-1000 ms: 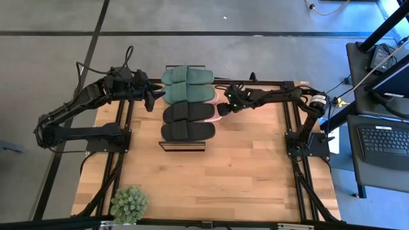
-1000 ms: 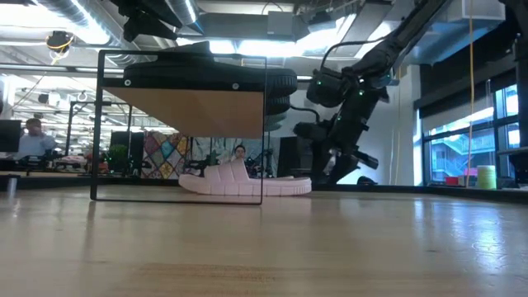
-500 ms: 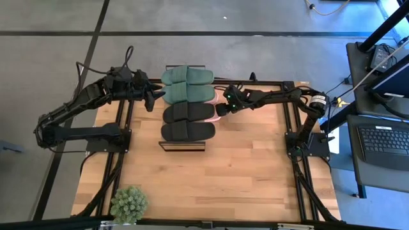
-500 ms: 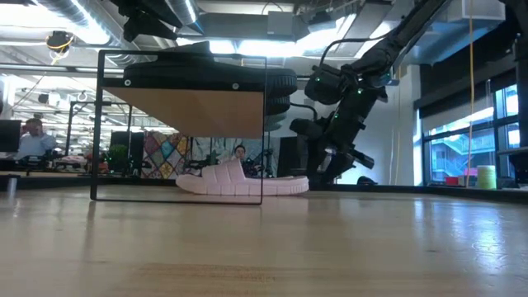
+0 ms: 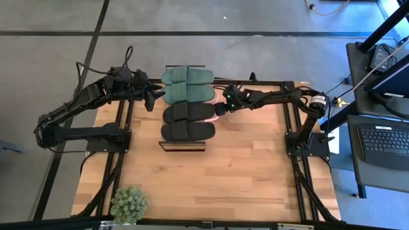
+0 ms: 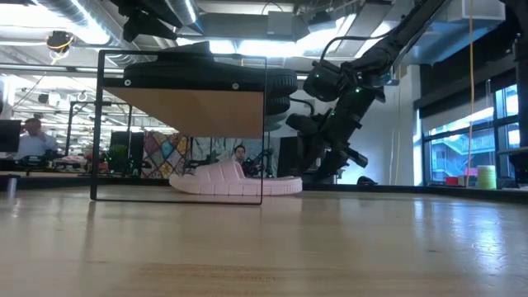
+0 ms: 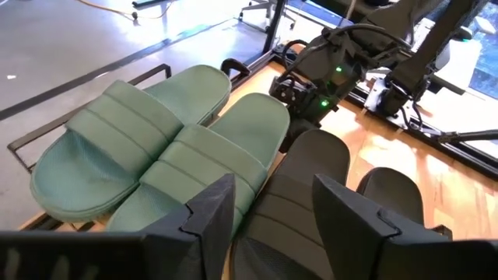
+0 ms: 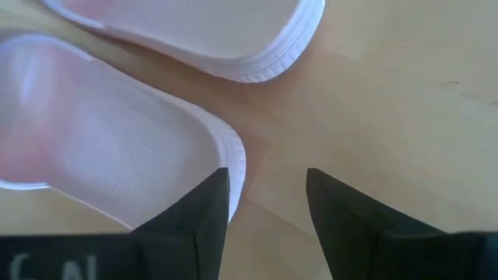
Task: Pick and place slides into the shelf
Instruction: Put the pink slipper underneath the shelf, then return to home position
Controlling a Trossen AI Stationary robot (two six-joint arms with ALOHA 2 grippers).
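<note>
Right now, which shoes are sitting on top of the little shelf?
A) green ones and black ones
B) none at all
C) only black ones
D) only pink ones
A: the high view shows two green slides and two black slides lying side by side on top of the shelf.

The wooden tabletop [image 5: 243, 160] carried the shelf [image 5: 183, 146] near its far left part, a small potted plant [image 5: 128, 204] at its near left corner, and two pale pink slides [image 8: 117, 148] lying side by side directly on the wood beneath the shelf. On the shelf's top plank lay two green slides [image 5: 187, 85] and two black slides [image 5: 187, 122], all four side by side in a row.
</note>
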